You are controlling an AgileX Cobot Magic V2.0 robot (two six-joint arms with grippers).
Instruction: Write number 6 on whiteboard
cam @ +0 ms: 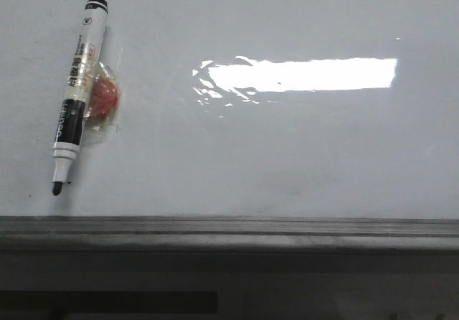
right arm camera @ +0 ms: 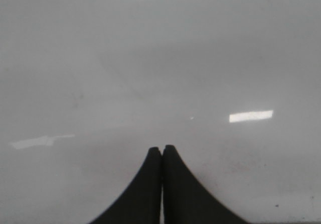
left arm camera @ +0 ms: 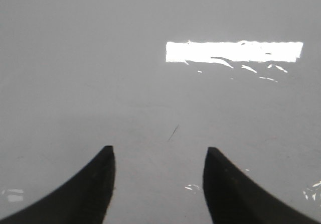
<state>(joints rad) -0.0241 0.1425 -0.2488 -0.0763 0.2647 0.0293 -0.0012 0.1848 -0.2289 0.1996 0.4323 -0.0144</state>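
The whiteboard [cam: 287,162] fills most of my front view. It is pale grey-white and shiny, with a bright long patch of light [cam: 301,74] on it, up and to the right of the middle. I see no number 6 drawn on it in this view. On the left side a marker pen [cam: 77,94] lies on the board, tilted, with its bare black tip [cam: 57,188] pointing down toward the near edge. Its black end is up at the top. A clear bit of tape with a red blob [cam: 104,101] sits against the pen's middle. Along the near edge of the board runs a grey metal rail [cam: 229,232]. I see no arm in this view.

In my left wrist view, the left gripper [left arm camera: 159,156] hangs over the board with its two black fingers [left arm camera: 98,184] wide apart. Nothing is between them. A thin short dark line [left arm camera: 173,132] is on the board just past the fingers. The bright patch shows here too.

In my right wrist view, the right gripper [right arm camera: 162,151] has its two black fingers [right arm camera: 143,184] pressed together, with nothing held. Only bare board shows around them, with small light spots.
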